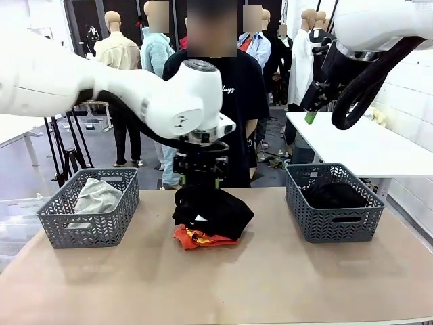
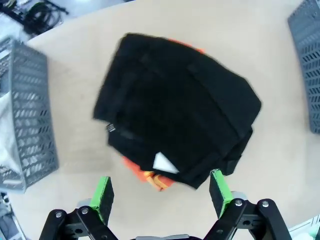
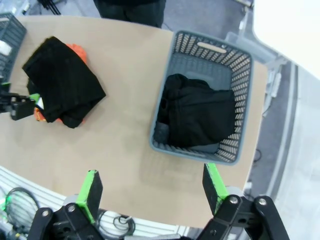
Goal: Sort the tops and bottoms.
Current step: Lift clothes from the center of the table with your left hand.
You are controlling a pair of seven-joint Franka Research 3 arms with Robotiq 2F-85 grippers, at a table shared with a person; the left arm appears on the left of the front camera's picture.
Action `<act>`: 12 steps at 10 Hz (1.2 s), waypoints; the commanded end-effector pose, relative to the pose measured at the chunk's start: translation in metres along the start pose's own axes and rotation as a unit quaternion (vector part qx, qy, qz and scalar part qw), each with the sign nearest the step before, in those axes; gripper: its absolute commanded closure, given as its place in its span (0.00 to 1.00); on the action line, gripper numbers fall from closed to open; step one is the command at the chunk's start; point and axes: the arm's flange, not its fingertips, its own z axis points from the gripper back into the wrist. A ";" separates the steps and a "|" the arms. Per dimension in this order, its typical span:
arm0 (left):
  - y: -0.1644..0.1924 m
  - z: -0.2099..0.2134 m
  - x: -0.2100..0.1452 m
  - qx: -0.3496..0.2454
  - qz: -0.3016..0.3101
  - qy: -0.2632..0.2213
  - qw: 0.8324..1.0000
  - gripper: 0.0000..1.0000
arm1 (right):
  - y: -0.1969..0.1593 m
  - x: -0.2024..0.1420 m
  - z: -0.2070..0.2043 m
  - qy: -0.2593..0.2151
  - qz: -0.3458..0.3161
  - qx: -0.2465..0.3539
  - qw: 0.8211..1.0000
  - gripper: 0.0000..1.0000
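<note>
Overall: two grey baskets sit at either end of the table (image 1: 270, 284), with a small pile between them.
Left gripper (image 1: 201, 181): hangs pointing down right over the pile, jaws spread wide with nothing between them. Its pads are clear of the cloth.
Right gripper (image 3: 150, 170): raised high above the table's right end, jaws spread wide and empty.
Labelled bottoms (image 1: 213, 210): black and bunched, lying on top of the pile at mid-table. The white label (image 2: 164, 162) shows near the robot-side edge.
Orange top (image 1: 203, 238): lies under the labelled bottoms, with its edge and some yellow print sticking out on the robot's side.
Grey top (image 1: 98, 196): crumpled inside the left basket (image 1: 88, 227).
Other bottoms (image 1: 335, 195): black, heaped inside the right basket (image 1: 335, 230).
Person (image 1: 247, 95): stands at the far side of the table, behind the left arm, in a black T-shirt.
</note>
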 end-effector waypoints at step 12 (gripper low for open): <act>0.007 -0.049 0.067 -0.072 -0.046 -0.006 0.996 0.00 | -0.001 -0.002 0.001 0.005 -0.002 -0.001 1.000 0.00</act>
